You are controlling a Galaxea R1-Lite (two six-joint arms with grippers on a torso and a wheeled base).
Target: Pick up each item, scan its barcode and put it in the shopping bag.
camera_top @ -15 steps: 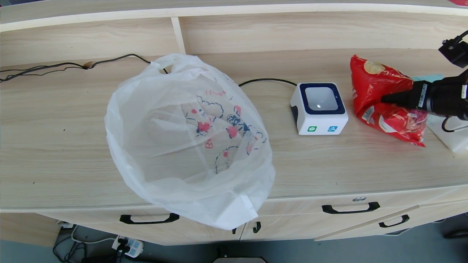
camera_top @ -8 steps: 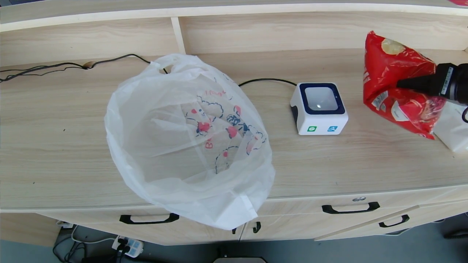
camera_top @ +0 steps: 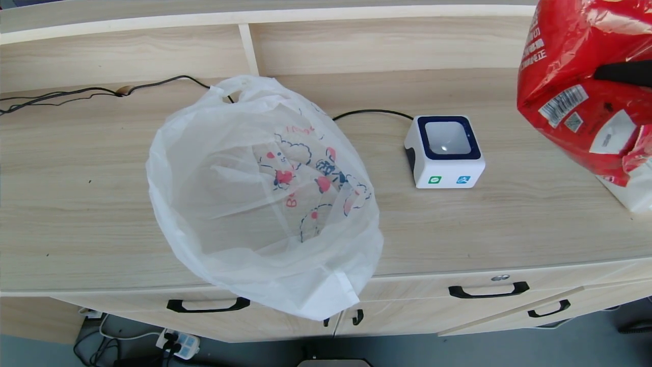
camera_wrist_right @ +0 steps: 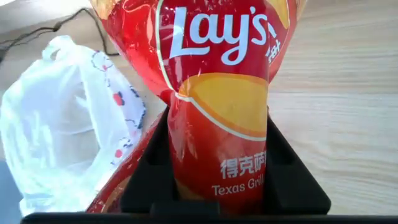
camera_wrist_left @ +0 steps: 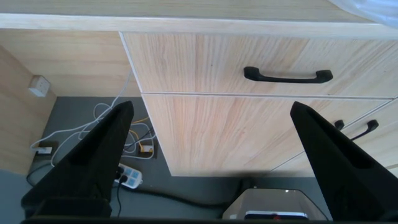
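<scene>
R jaws pinch shiny red foil chip bag [camera_top: 560, 56] up high, L jaws open & empty; slippy bag could drop before white box scanner [camera_top: 444, 151].

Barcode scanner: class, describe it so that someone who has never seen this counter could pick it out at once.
On the long wooden counter, right of the big white shopping bag, sits the barcode scanner. It is a small white cube. It alone has a dark-blue-framed window on top, two small coloured squares on its front and a black cable trailing behind.
</scene>
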